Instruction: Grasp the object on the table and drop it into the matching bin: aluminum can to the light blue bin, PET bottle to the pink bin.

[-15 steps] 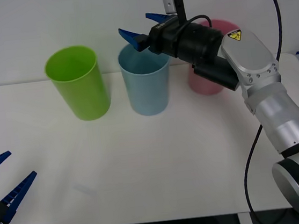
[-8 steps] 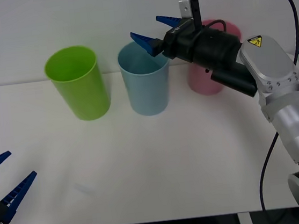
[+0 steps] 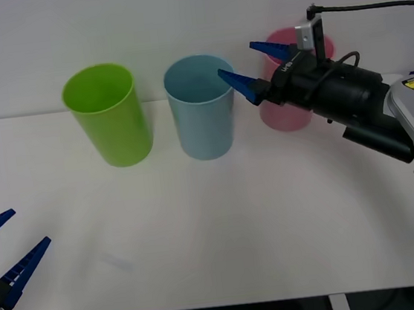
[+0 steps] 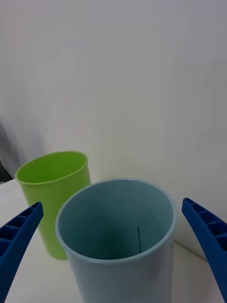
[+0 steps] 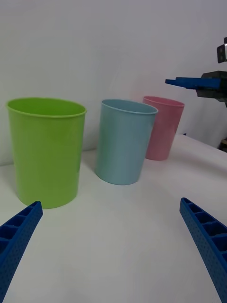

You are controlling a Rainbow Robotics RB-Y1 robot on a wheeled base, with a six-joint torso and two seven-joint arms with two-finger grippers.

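The aluminum can and the PET bottle are out of view. The light blue bin (image 3: 203,118) stands upright at the back middle of the white table (image 3: 222,220), and the pink bin (image 3: 283,116) stands to its right. My right gripper (image 3: 236,59) hangs open above rim height between these two bins, partly in front of the pink one, with nothing between its fingers. In the right wrist view the open right gripper (image 4: 112,203) faces the light blue bin (image 4: 118,274). My left gripper (image 3: 30,227) is parked open at the table's front left.
A lime green bin (image 3: 109,117) stands left of the light blue one. The left wrist view has all three in a row: lime green bin (image 5: 45,151), light blue bin (image 5: 122,147), pink bin (image 5: 163,128). A white wall runs behind the table.
My right gripper has drawn back to the right and slightly down, from over the light blue bin's rim to in front of the pink bin, staying open. The left arm has not moved.
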